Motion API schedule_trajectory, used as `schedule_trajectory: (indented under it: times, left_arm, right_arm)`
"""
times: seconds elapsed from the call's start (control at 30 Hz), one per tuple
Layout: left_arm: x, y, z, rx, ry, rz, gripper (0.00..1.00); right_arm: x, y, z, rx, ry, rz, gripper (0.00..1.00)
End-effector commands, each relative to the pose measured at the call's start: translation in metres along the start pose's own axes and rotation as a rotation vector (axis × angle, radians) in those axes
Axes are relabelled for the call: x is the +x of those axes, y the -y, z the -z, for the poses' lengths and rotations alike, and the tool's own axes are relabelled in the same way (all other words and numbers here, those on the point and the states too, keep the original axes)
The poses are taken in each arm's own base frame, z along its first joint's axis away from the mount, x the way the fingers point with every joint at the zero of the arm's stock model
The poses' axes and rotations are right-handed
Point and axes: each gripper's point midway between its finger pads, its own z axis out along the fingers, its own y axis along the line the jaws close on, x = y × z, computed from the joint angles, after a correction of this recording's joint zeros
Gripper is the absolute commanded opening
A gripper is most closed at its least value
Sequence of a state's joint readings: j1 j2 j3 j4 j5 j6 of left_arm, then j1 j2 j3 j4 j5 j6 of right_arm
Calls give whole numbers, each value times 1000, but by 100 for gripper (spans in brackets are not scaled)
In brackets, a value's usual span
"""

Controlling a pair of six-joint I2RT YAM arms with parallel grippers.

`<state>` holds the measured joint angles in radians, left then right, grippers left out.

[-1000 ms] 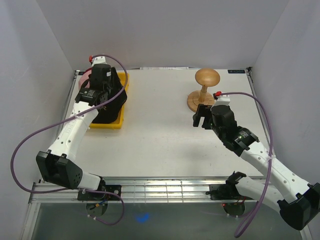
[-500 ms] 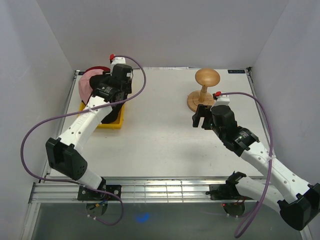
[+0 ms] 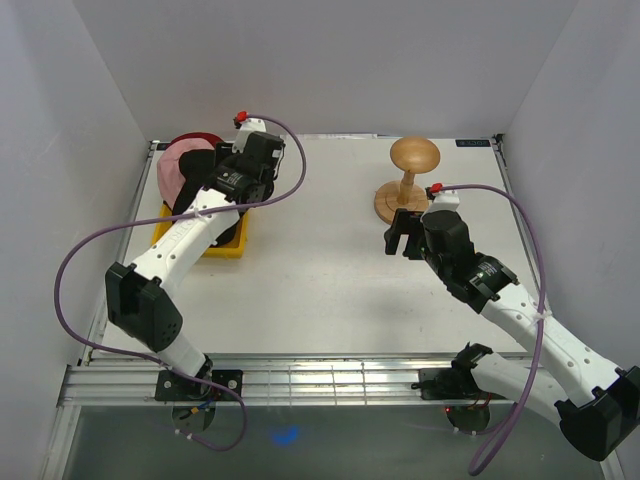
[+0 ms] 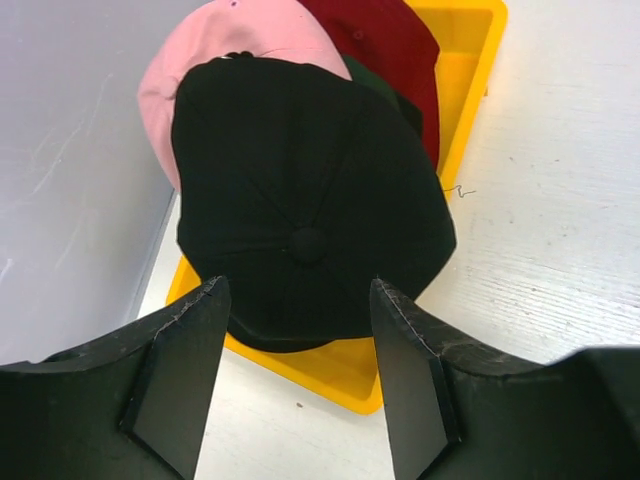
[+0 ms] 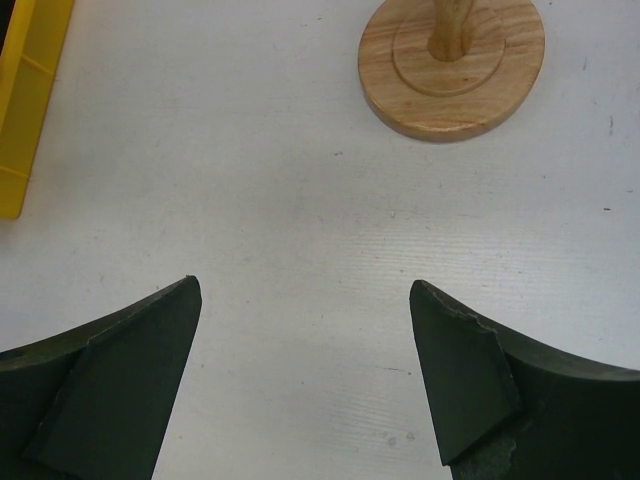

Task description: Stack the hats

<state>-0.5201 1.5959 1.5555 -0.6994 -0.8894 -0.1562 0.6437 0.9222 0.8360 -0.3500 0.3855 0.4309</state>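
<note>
Far left: the yellow tray [image 4: 470,60] holds four hats in a loose, offset heap. The black cap [image 4: 300,190] lies on top, crown up. The pink cap [image 4: 200,50] shows from under its far-left edge and the dark red cap [image 4: 390,50] from under its far-right edge.

Left hand [image 4: 296,300]: spread, empty, hanging above the black crown's near side.

Judgement: you are at the approach to the top cap, and nothing is gripped yet. The next move calls for a descent and a pinch on crown fabric only, without catching the caps beneath.

Right: bare table [image 5: 300,150], wooden stand [image 5: 455,60]. Right hand [image 5: 302,285] is spread, empty and idle near the stand's base.
</note>
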Motion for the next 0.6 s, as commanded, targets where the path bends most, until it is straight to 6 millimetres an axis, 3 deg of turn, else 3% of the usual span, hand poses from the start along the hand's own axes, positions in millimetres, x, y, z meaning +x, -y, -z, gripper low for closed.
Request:
schedule_trajectory:
  times: [0.0, 0.57]
  left_arm:
    - [-16, -15, 4, -56, 35, 13, 68]
    - [-14, -4, -11, -78, 38, -13, 61]
  right_arm:
    - [-5, -3, 3, -16, 21, -15, 90]
    - [-1, 1, 5, -8, 26, -23, 90]
